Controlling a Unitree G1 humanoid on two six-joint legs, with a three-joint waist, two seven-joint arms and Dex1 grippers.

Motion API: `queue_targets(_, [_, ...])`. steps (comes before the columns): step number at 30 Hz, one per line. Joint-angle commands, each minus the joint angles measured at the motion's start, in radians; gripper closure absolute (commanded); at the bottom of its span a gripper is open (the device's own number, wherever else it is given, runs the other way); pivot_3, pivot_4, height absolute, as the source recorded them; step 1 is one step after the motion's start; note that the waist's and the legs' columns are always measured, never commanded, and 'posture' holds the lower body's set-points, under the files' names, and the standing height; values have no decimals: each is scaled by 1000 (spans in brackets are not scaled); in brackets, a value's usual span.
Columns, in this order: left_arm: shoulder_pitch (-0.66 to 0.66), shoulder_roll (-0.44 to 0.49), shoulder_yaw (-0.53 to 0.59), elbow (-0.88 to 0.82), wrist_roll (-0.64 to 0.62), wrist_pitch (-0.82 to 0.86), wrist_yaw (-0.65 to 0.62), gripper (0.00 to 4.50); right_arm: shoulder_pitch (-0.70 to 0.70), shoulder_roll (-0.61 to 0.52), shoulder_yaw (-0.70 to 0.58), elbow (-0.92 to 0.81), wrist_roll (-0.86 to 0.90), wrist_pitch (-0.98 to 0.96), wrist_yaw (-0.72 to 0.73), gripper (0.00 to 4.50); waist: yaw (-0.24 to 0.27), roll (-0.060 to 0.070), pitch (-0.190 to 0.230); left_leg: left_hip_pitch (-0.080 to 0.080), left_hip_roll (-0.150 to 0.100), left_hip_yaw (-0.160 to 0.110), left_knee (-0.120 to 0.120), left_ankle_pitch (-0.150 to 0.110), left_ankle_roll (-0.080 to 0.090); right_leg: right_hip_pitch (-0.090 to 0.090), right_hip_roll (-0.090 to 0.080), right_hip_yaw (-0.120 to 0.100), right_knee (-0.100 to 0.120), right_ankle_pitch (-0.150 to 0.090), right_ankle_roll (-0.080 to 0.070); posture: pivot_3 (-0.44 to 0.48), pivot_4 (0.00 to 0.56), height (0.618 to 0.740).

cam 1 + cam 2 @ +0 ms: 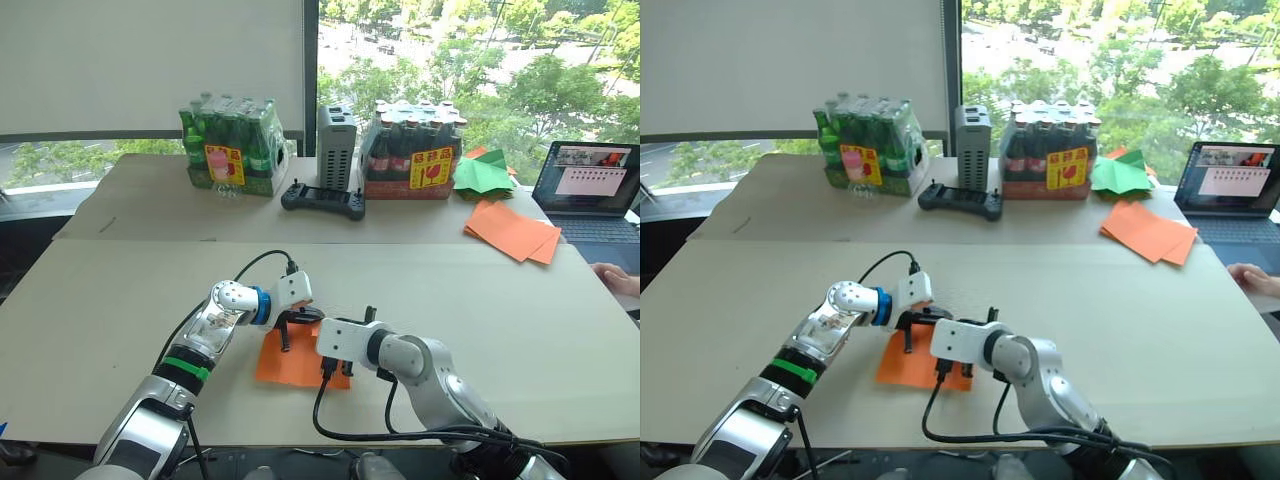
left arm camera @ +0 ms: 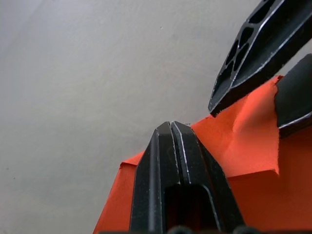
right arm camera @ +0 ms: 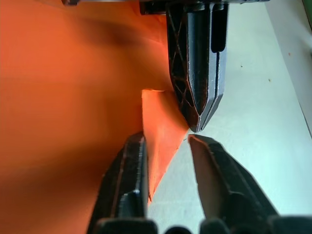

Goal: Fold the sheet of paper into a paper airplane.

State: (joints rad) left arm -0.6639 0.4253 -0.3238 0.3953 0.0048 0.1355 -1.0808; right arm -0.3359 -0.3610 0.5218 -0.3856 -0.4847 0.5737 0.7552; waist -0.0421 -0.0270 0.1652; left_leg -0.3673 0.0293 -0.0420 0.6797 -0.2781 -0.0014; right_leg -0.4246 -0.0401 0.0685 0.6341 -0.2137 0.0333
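Gripper-wise, my left gripper (image 2: 176, 127) is closed and pressing the sheet of paper (image 1: 300, 362) at 6 o'clock on the tabletop (image 1: 110, 320), while my right gripper (image 3: 165, 141) gapes around its thin, floppy, tear-prone corner flap, the place to pinch.

At lower centre we see both arms covering much of the sheet of paper (image 1: 298, 367). The laptop (image 1: 590, 190) and a person's hand (image 1: 618, 278) are cut by the right edge.

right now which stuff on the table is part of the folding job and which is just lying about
In the job:
sheet of paper
left tool
right tool

Lying about:
stack of orange sheets
green paper shape
bottle packs
black controller
laptop
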Motion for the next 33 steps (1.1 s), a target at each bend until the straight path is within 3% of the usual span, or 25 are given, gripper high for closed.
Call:
queue_targets(1, [-11,1,-7,19,22,-7,8,4500,5,50,-128,-108,142,99,42,2579,0,0,0,0,0,0,0,0,0,0,0,0,0,0,0,0,150,733])
queue_targets(8, [-13,-6,-12,25,27,-18,8,4500,-21,73,-240,-125,280,196,24,2579,0,0,0,0,0,0,0,0,0,0,0,0,1,0,0,0,150,733])
queue_targets(14, [-14,-10,-8,22,27,-19,9,4500,-38,95,-197,-33,298,183,-51,4459,-1,0,0,0,0,0,0,0,0,0,0,0,1,0,0,0,150,733])
queue_targets(33, [-4,-15,-9,10,39,-24,12,4500,-14,48,-93,75,320,209,-114,4487,0,0,0,0,0,0,0,0,0,0,0,0,1,0,0,0,150,733])
